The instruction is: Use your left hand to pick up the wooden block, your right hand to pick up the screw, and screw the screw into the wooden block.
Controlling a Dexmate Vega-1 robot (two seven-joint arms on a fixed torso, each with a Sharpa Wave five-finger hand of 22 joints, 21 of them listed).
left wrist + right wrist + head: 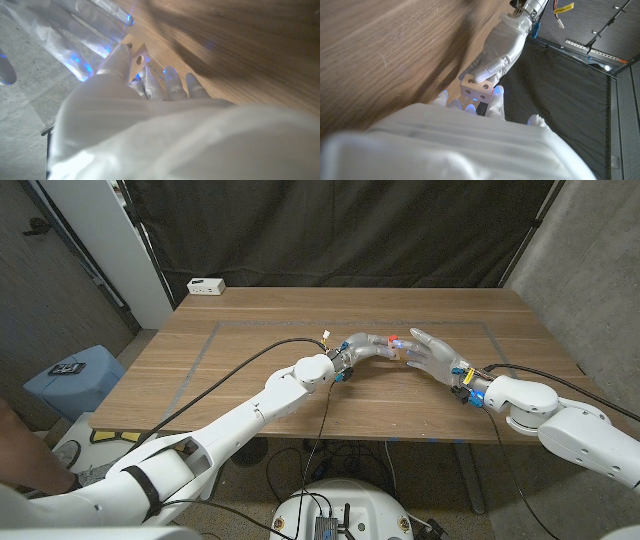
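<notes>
Head view: my left hand (pixel 368 348) and right hand (pixel 428 352) meet above the middle of the wooden table (pixel 250 345), fingertips together. Between them sits the wooden block (pixel 476 89), a pale block with round holes, pinched by my left hand's fingers (pixel 487 74) and raised off the table. My right hand's fingers spread beside the block; they are open and hold nothing. A white box (pixel 207 285) lies at the table's far edge, well away from the block.

The block (pixel 476 89) is pale, matt bare wood; the table (pixel 310 415) is smooth brown wood grain; both hands wear glossy translucent covers.
</notes>
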